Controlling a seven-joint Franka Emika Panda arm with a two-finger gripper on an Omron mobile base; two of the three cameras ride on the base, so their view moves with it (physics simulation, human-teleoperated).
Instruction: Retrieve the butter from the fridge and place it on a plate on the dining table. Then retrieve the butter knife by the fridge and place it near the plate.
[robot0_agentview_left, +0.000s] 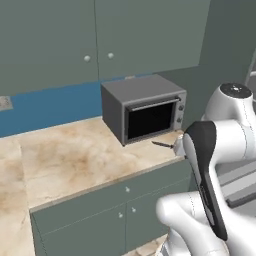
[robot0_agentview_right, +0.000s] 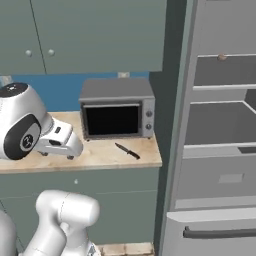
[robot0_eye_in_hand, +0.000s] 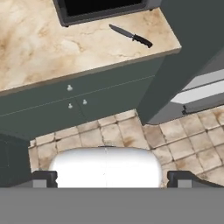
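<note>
One butter knife (robot0_agentview_right: 127, 150) on the marbled worktop (robot0_agentview_left: 75, 160), just in front of one toaster oven (robot0_agentview_right: 117, 107), near the corner beside the open fridge (robot0_agentview_right: 220, 125). Handle partly hidden behind the arm in the left base view. Gripper (robot0_eye_in_hand: 112, 178) spread wide, empty, above the tiled floor (robot0_eye_in_hand: 131, 131).
</note>
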